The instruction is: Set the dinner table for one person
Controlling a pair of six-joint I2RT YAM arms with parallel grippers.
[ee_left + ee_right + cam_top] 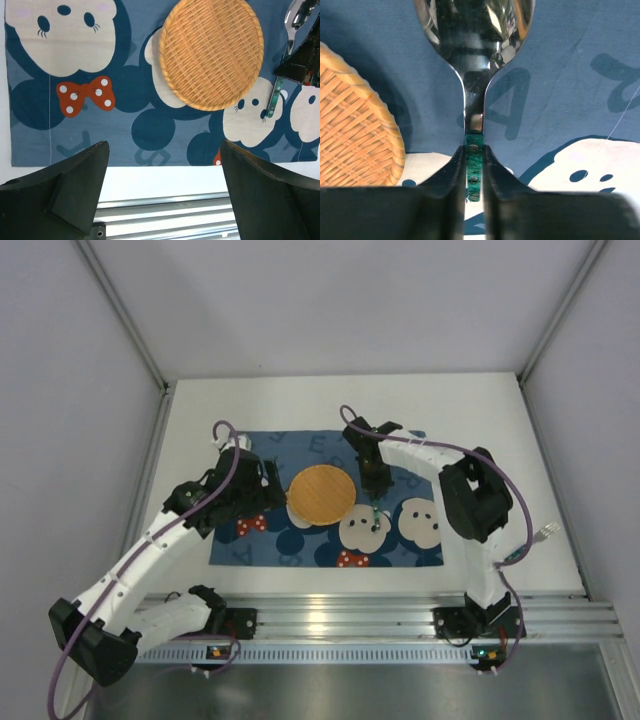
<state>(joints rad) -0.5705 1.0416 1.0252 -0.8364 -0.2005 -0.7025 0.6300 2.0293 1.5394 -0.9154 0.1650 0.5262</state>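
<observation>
**Spoon gripped beside the woven plate**

The right jaws were clamped on the green handle of a spoon, its bowl over the blue placemat, just beside a woven plate. The left jaws stood wide, holding nothing. The white surface lay beneath the placemat.

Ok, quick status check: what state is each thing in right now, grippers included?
placemat: spread flat on the dinner table.
woven plate: lying flat on the placemat, empty.
spoon: clamped by its green handle, beside the woven plate; whether it touches the placemat, cannot tell.
right gripper: shut on the spoon.
left gripper: open, empty, above the placemat's near edge.
</observation>
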